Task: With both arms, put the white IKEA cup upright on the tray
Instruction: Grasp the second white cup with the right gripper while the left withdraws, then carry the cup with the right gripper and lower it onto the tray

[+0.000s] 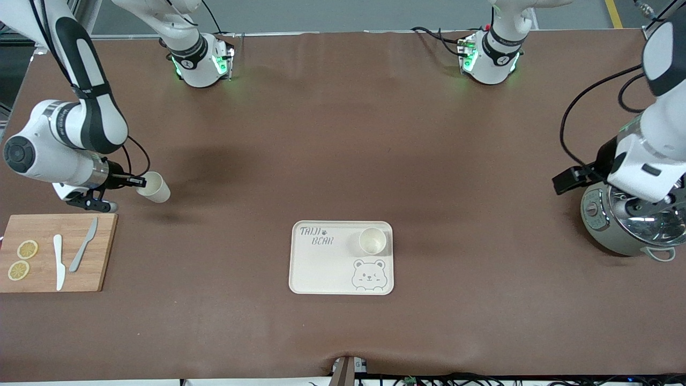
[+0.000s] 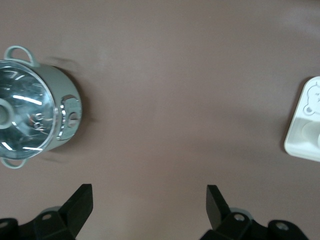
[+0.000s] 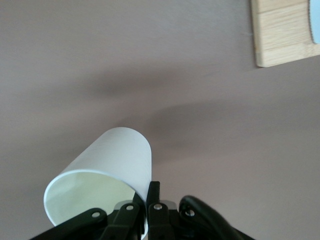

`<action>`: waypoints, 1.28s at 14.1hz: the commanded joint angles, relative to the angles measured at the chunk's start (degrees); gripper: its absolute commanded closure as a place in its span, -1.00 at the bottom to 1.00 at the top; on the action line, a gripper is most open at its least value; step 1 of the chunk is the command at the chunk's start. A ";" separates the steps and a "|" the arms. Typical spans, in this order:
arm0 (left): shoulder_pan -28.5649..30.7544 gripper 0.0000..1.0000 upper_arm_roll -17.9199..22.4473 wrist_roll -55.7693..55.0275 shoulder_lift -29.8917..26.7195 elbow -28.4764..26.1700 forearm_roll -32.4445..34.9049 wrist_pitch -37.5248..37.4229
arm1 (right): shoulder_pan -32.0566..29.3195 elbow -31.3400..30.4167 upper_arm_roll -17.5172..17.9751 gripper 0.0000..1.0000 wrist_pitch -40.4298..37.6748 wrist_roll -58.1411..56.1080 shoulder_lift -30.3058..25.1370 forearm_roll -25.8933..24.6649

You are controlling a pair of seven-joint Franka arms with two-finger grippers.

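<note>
A cream-white tray (image 1: 321, 268) with a bear drawing lies mid-table, nearer the front camera. No cup stands on it. My right gripper (image 1: 137, 183) is shut on the rim of a white cup (image 1: 154, 187). It holds that cup tilted on its side just above the table, beside the wooden board. In the right wrist view the fingers (image 3: 153, 194) pinch the cup's wall (image 3: 117, 155). My left gripper (image 2: 149, 200) is open and empty, up over the table by the pot. The tray's edge (image 2: 300, 142) shows in the left wrist view.
A wooden cutting board (image 1: 53, 252) with two knives and two lemon slices lies at the right arm's end; its corner shows in the right wrist view (image 3: 282, 35). A grey lidded pot (image 1: 627, 228) stands at the left arm's end and also shows in the left wrist view (image 2: 35, 125).
</note>
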 commanded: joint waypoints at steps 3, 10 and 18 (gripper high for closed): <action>4.25 -1.00 -0.72 6.87 -11.69 -12.40 -2.61 0.29 | 4.36 11.40 -0.06 1.00 -10.14 8.76 4.28 9.24; 8.30 -1.00 -0.10 17.94 -19.96 -19.09 -6.21 0.29 | 13.06 26.08 -0.06 1.00 -15.79 30.56 11.74 19.24; 7.86 -1.00 -0.80 15.16 -21.81 -19.63 -8.23 0.29 | 25.44 40.85 -0.06 1.00 -11.41 55.18 24.84 23.23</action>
